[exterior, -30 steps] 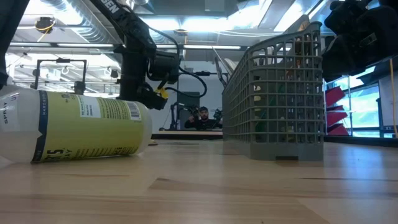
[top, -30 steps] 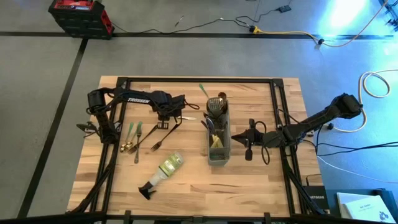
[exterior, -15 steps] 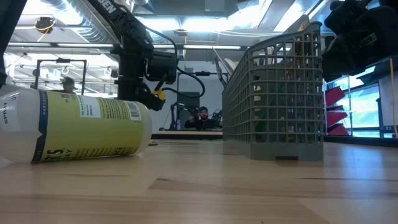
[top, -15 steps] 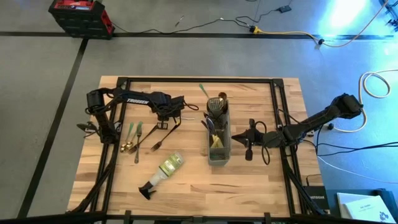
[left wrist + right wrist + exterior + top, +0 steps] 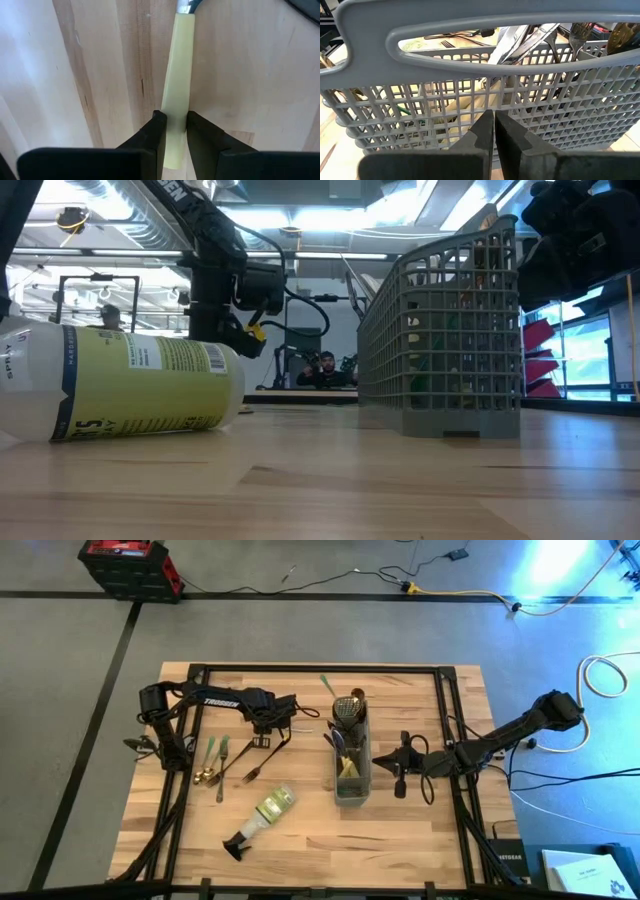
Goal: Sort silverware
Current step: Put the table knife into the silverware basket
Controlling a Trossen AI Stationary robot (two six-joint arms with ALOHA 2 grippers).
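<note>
Left gripper pinching cream-handled utensil against table, just left of the middle; no shift since last look, lift pending. Right gripper pressed shut, idling beside caddy.

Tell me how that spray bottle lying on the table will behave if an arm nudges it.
The spray bottle lies on its side on the table, and its body looks round, so a sideways nudge would probably roll it. It looks like clear plastic, likely light and easy to shove. The black nozzle sticks out, so it may swing in an arc rather than roll straight.
</note>
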